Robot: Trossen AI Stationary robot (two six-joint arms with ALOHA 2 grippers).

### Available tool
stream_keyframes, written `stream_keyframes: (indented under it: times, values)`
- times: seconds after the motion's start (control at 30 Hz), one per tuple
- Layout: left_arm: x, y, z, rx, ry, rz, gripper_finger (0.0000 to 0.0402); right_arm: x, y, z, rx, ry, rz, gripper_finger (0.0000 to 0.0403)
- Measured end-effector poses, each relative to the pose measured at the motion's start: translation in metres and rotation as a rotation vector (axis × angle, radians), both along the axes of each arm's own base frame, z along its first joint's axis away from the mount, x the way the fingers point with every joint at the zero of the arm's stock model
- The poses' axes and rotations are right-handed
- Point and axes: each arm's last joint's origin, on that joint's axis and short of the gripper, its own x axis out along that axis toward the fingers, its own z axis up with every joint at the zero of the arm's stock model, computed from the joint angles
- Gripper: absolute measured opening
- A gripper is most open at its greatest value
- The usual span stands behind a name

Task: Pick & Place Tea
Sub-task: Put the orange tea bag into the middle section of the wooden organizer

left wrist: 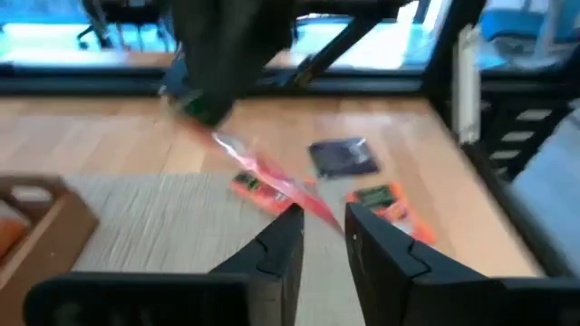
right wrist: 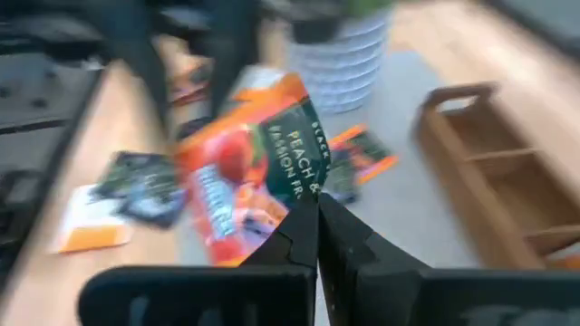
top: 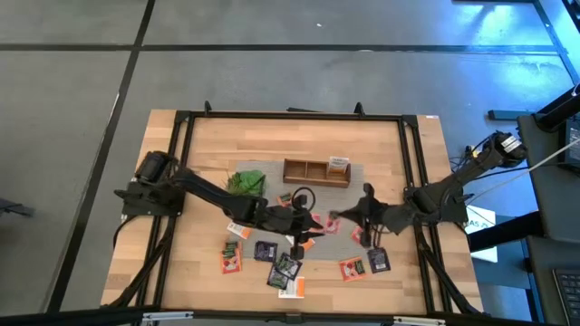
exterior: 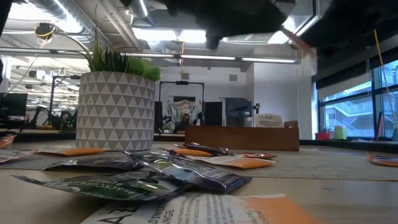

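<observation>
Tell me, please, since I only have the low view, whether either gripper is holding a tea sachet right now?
Observer: Yes. The right gripper is shut on an orange-red sachet, held up off the table.
Operator: Thank you. Where is the left gripper?
Observer: The left gripper sits directly opposite, at that sachet's other end, with its fingers apart.
Operator: And how full is the box?
Observer: From above, the wooden box shows one boxed sachet, in the compartment nearest the right arm. The other two compartments look empty.
</observation>
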Motion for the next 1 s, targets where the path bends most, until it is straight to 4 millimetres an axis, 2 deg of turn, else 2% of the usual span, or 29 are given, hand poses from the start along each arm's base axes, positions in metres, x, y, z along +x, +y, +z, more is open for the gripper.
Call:
stream_keyframes:
  times: [0.23,0.5,0.77,1.0]
  values:
    - [-0.024,-0.015,0.035,0.134,-0.038,-0.112,0.0078,0.025,-0.058,0.008,-0.110,0.063,-0.079,0.0003]
    - [-0.035,-0.022,0.046,0.175,-0.034,-0.149,0.0081,0.040,-0.122,-0.007,-0.185,0.190,-0.054,0.0002]
    - [-0.035,-0.020,0.042,0.210,0.001,-0.153,0.0077,0.054,-0.161,-0.024,-0.208,0.188,0.005,0.0002]
    - [-0.036,-0.020,0.041,0.217,0.020,-0.155,0.0081,0.060,-0.178,-0.047,-0.226,0.273,-0.030,0.0003]
